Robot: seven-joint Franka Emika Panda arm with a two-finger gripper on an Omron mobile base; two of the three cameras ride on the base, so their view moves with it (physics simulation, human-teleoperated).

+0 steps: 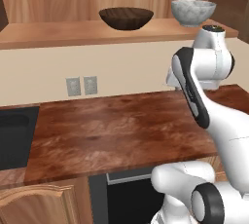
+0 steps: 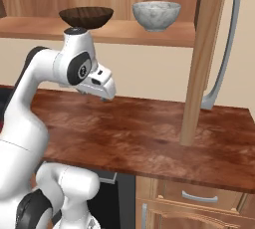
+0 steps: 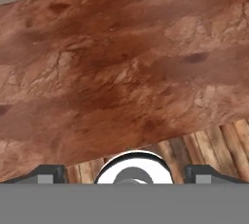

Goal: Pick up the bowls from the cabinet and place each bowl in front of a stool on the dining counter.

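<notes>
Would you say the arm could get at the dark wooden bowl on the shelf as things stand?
Probably yes: the wooden bowl sits near the open shelf's front edge with nothing before it, and the open tool, well above the worktop, holds nothing.

A: Light even and soft, warm overall. No hard shadows on the worktop (image 1: 112,130), just a dull sheen across the grain.

B: Agreed. Under the shelf (image 1: 73,32) a faint darker band on the wall (image 1: 126,72). Brown bowl (image 1: 126,17) is dark inside, grey bowl (image 2: 156,15) is shaded at its base.

A: Rendered look, textures slightly smeared. Hand view softest, wood grain blurry.

B: No edge distortion noted.
</notes>
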